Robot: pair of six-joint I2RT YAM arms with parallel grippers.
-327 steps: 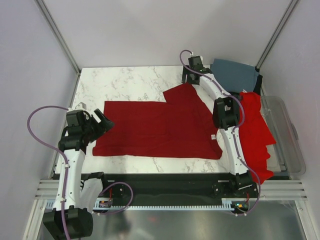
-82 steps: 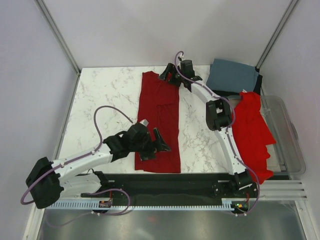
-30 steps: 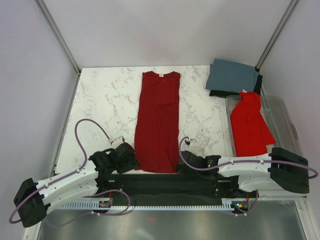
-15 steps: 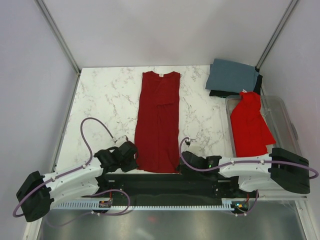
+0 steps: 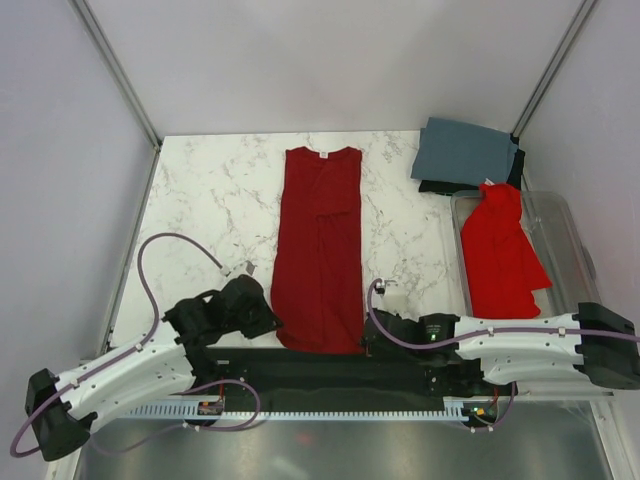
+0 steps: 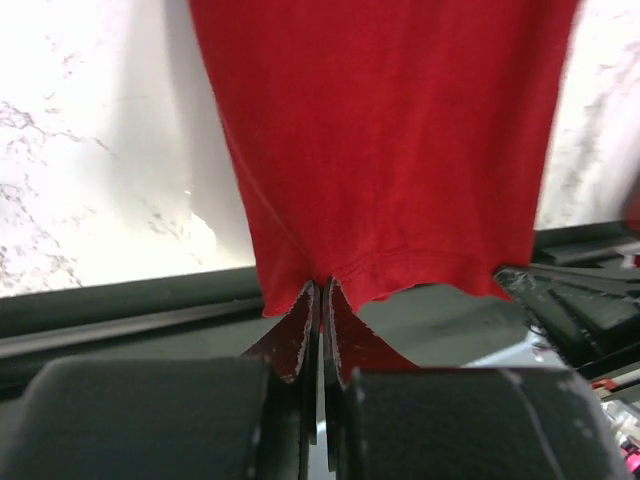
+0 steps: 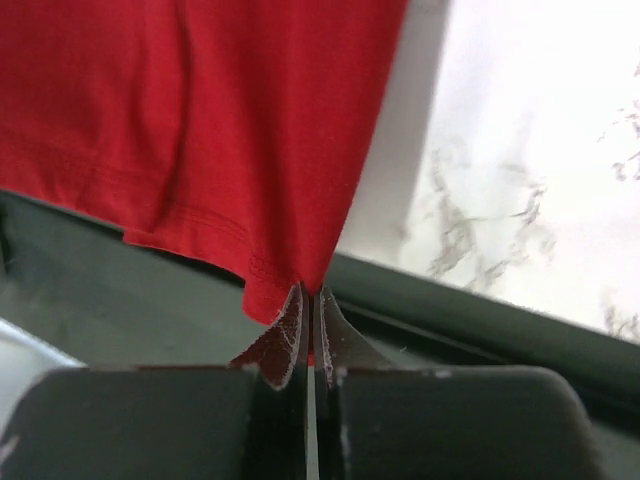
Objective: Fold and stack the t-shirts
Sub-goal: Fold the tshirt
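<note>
**Top external view.** The dark crimson t-shirt lies on the marble table as a narrow lengthwise strip, collar at the far end and hem at the near edge, with soft creases down its middle. The left gripper and right gripper sit at the two near hem corners. At the far right, a folded slate grey-blue t-shirt rests on a black t-shirt, of which only an edge shows. The brighter red t-shirt lies loose and unfolded over a clear bin. By this evidence the crimson shirt has its side folds and lacks its crosswise folds; the red one is not yet begun.

**Left wrist view.** The left gripper has its fingers pressed together on the hem's left corner, the cloth hanging taut and smooth above the black base rail.

**Right wrist view.** The right gripper likewise pinches the right hem corner; the double-stitched hem shows clearly.
</note>
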